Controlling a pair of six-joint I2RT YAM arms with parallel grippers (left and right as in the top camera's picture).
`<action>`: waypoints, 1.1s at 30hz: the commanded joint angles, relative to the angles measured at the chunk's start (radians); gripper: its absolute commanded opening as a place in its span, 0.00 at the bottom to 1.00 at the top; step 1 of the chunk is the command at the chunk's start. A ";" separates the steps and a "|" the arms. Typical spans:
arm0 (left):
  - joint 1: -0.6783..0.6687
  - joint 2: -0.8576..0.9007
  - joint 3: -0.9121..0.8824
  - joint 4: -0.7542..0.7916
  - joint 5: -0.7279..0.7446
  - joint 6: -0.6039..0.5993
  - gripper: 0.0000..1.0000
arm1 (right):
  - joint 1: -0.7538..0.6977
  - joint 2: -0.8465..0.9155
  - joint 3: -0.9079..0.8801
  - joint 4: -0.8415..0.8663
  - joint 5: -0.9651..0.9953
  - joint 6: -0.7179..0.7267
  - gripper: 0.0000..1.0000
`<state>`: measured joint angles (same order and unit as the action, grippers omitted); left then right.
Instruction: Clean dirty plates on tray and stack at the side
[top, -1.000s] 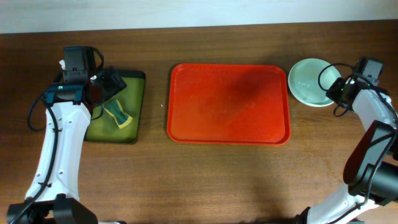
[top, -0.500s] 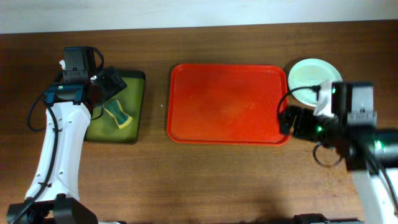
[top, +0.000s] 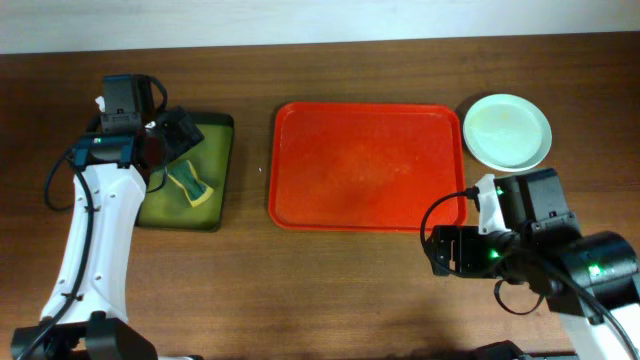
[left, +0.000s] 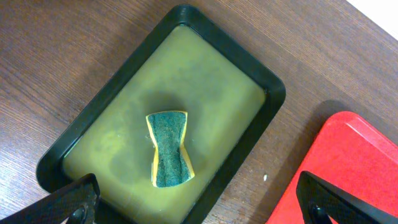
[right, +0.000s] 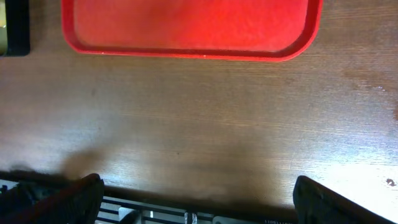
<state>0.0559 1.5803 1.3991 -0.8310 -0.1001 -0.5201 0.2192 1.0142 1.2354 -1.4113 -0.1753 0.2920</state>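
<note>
The red tray (top: 368, 167) lies bare in the middle of the table; its corner shows in the left wrist view (left: 354, 168) and its near rim in the right wrist view (right: 186, 25). A pale mint plate (top: 508, 131) rests on the wood just right of the tray's far corner; I cannot tell whether other plates lie under it. My right gripper (top: 441, 252) (right: 199, 205) hangs open over bare wood in front of the tray's near right corner, holding nothing. My left gripper (top: 178, 133) (left: 202, 208) is open above the olive-green tray, nothing between its fingers.
A black-rimmed olive-green tray (top: 222, 170) (left: 277, 93) sits at the left with a yellow-and-green sponge (top: 190, 185) (left: 169, 149) lying in it. The table's near edge (right: 205, 202) runs nearer to me than my right gripper.
My right gripper opened and left the plate at the far right, then swung to the near side in front of the tray. The plate now lies flat. The left arm has not moved.
</note>
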 joint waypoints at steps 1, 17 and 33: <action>0.004 -0.003 0.010 -0.001 0.007 0.002 0.99 | -0.022 -0.190 -0.136 0.119 0.018 0.003 0.98; 0.004 -0.003 0.010 -0.001 0.007 0.002 0.99 | -0.169 -1.011 -1.037 1.051 0.055 0.004 0.98; 0.004 -0.002 0.010 -0.001 0.007 0.002 0.99 | -0.278 -1.011 -1.230 1.341 0.056 -0.080 0.98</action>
<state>0.0559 1.5803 1.3998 -0.8314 -0.1001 -0.5201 -0.0509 0.0120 0.0135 -0.0357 -0.1287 0.2577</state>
